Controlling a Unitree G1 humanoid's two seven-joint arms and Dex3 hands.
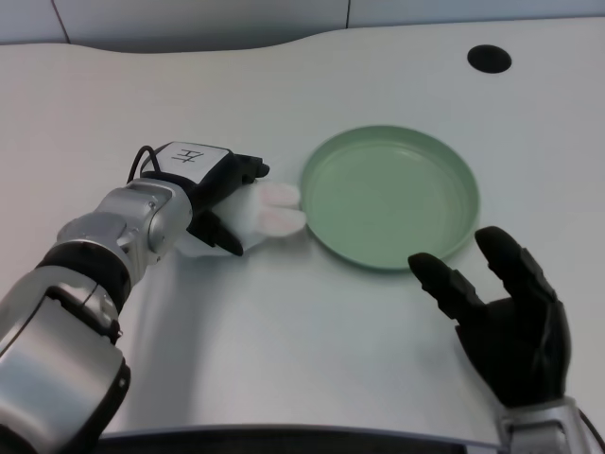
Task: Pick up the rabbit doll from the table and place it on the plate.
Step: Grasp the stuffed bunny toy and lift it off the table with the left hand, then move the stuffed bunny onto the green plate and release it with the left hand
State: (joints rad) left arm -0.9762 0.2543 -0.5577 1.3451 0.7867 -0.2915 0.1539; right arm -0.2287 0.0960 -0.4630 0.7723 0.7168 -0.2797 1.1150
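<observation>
A white rabbit doll (268, 210) with pink ears lies on the table just left of the green plate (389, 195), its ears pointing at the plate's rim. My left hand (219, 197) is wrapped around the doll's body, fingers above and below it, hiding most of the body. The doll appears to rest on the table surface. The plate holds nothing.
My right hand (506, 312) waits with fingers spread at the lower right, near the plate's front edge. A black round hole (489, 59) sits in the table at the far right. The table's far edge curves along the top.
</observation>
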